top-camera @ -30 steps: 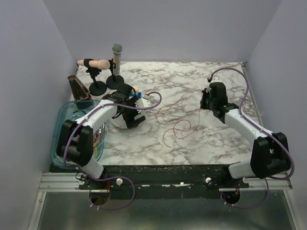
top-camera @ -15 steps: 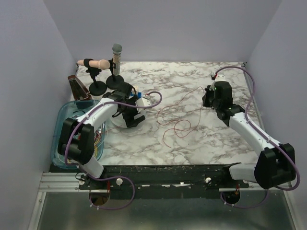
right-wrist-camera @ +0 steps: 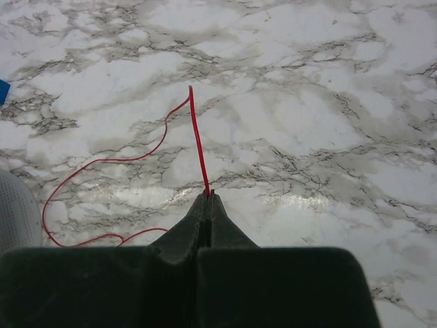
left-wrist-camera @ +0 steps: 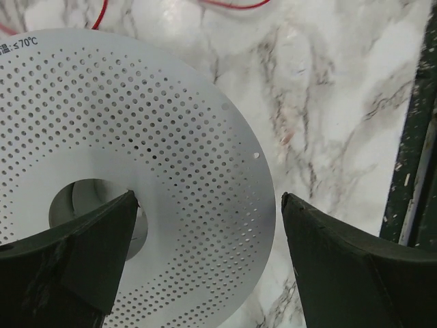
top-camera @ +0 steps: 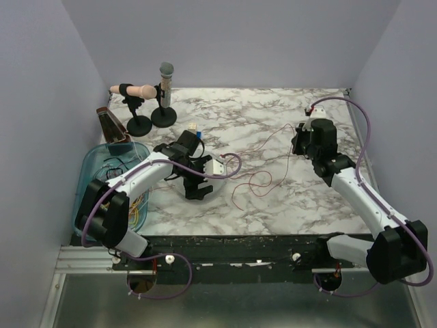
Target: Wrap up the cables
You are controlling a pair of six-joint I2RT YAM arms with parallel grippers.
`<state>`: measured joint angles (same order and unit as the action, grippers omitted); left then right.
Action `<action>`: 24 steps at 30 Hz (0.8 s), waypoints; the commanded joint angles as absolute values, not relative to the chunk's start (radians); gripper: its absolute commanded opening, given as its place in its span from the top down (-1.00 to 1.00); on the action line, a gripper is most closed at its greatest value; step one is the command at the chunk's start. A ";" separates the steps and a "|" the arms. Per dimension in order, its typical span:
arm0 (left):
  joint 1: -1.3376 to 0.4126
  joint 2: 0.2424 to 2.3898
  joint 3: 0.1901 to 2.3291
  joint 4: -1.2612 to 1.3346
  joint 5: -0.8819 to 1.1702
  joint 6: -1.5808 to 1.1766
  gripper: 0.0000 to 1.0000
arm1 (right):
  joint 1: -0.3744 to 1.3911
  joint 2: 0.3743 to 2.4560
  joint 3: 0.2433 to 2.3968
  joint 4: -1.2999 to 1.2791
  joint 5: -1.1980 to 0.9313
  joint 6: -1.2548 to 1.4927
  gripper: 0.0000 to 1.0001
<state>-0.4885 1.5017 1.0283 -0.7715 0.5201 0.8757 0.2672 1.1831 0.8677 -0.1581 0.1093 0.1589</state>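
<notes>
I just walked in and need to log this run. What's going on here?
Two robot arms are working on a thin red wire. The right tool is pinched shut on the wire. The rest of the wire lies in loose loops across the marble table. The left tool is open, poised over a pale perforated spool.
</notes>
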 commanded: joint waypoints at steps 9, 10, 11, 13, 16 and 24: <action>-0.600 1.580 1.204 -0.622 0.612 0.670 -0.98 | 0.267 1.011 0.919 -0.300 -0.128 0.029 0.99; -0.598 1.566 1.228 -0.649 0.641 0.678 -0.98 | 0.267 0.976 0.936 -0.314 -0.173 0.011 0.99; -0.600 1.553 1.255 -0.676 0.662 0.684 -0.98 | 0.267 0.941 0.959 -0.334 -0.225 -0.029 0.99; -0.600 1.520 1.291 -0.712 0.698 0.687 -0.98 | 0.270 0.887 1.015 -0.388 -0.366 -0.084 0.99; -0.597 1.479 1.366 -0.768 0.722 0.680 -0.98 | 0.282 0.836 1.097 -0.477 -0.675 -0.161 0.99; -0.594 1.447 1.731 -0.946 0.799 0.557 -0.98 | 0.287 0.782 1.242 -0.516 -0.928 -0.135 0.99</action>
